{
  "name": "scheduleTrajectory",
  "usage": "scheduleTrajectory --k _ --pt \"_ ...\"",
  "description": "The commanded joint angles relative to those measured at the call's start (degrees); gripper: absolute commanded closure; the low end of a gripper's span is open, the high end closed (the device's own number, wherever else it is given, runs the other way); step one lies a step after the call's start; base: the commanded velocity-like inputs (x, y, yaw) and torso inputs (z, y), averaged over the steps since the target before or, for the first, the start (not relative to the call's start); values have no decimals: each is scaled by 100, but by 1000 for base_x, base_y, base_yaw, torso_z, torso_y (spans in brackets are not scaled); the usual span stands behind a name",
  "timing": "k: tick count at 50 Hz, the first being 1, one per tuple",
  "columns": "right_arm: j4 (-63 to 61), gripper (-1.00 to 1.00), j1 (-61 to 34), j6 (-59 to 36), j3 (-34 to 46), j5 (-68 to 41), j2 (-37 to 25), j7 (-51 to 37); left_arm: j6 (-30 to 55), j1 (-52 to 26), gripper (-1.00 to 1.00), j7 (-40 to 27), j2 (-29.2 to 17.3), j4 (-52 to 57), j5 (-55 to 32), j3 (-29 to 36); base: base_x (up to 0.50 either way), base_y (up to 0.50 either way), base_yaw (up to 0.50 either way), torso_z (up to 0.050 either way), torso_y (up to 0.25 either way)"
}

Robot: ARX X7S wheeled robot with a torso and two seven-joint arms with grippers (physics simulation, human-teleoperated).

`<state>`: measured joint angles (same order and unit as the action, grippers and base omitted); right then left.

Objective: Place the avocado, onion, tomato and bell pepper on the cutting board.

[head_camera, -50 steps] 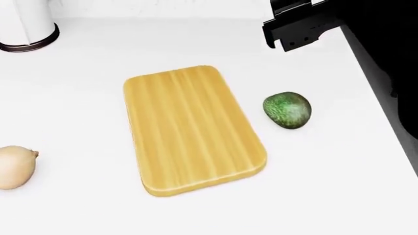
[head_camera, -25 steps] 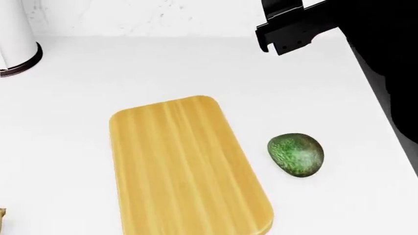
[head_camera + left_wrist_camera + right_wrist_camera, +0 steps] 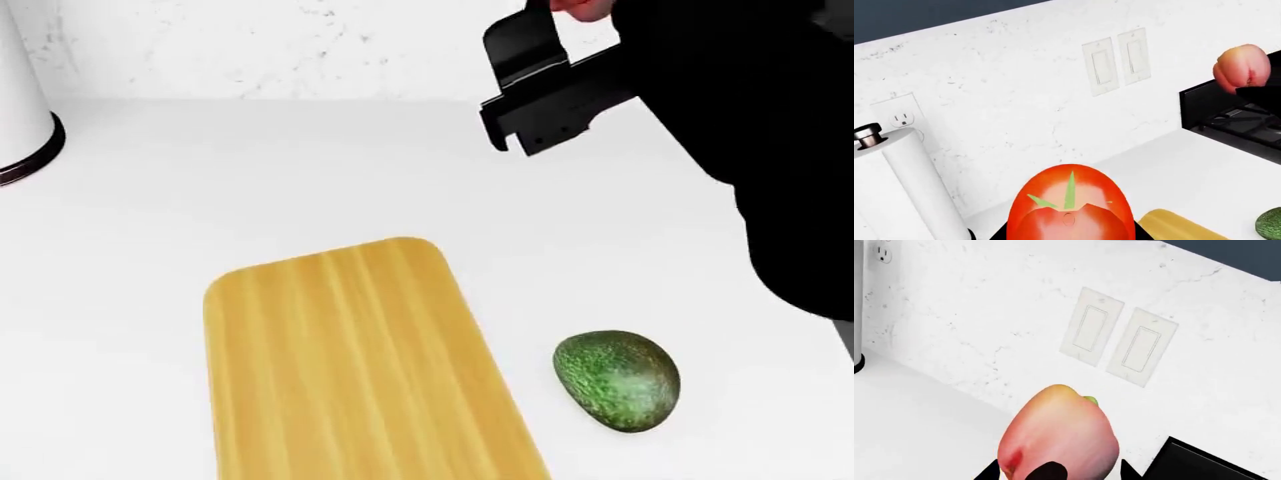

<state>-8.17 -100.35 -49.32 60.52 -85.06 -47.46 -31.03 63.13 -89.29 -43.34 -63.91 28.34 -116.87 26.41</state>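
Note:
The glossy red tomato with its green stem cap fills the space between the fingers of my left gripper, which is shut on it. My right gripper is shut on the pinkish bell pepper, held high near the back wall. From the head view only a red edge of the bell pepper shows above the black right gripper. The wooden cutting board lies bare on the white counter, and the bumpy green avocado rests just to its right. The onion is out of view.
A white paper towel roll stands at the back left. A black stove borders the counter on the right. Wall switches and an outlet sit on the marble backsplash.
The head view has shifted, so the board and avocado sit lower in it and the onion has left it. The right arm has come further into view, leftward and down.

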Motion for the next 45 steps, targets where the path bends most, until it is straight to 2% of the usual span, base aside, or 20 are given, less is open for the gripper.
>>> scheduleTrajectory --k 1,22,23,45 --pt "364 100 122 -116 305 472 411 601 -114 81 100 -55 -41 24 -11 -23 0 0 0 0 0" --pt "1679 100 147 -122 699 742 1277 2161 -32 -60 100 -45 42 -97 56 35 0 0 0 0 0" --pt "2066 100 54 -299 864 709 1544 2913 -85 10 100 -55 -7 -46 36 8 0 0 0 10 0" --pt "2450 100 -71 -383 1195 1029 1865 3677 -85 -31 100 -50 -29 -41 23 -1 0 0 0 0 0"
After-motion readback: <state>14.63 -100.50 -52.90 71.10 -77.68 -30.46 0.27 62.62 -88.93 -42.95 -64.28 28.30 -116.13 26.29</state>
